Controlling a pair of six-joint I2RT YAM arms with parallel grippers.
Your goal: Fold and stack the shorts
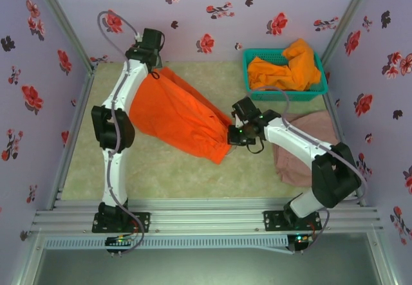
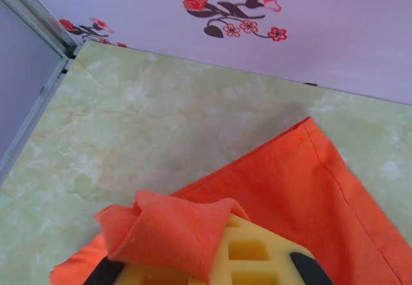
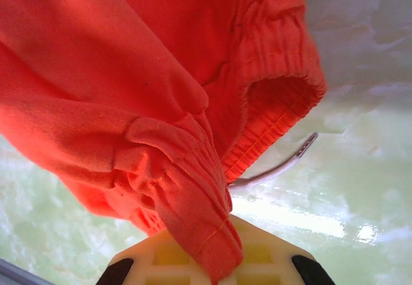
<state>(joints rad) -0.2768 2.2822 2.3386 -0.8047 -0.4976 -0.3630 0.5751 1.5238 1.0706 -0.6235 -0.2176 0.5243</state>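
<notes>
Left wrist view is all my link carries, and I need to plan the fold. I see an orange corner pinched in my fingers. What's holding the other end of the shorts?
Observer: The right gripper is shut on the waistband end of the orange shorts.
Operator: Any more shorts around?
Observer: A second orange pair lies bunched in the teal basket at the far right corner.
Operator: Is that all?
Observer: A pink pair lies on the table under the right arm. I can't tell whether it's folded.
</notes>
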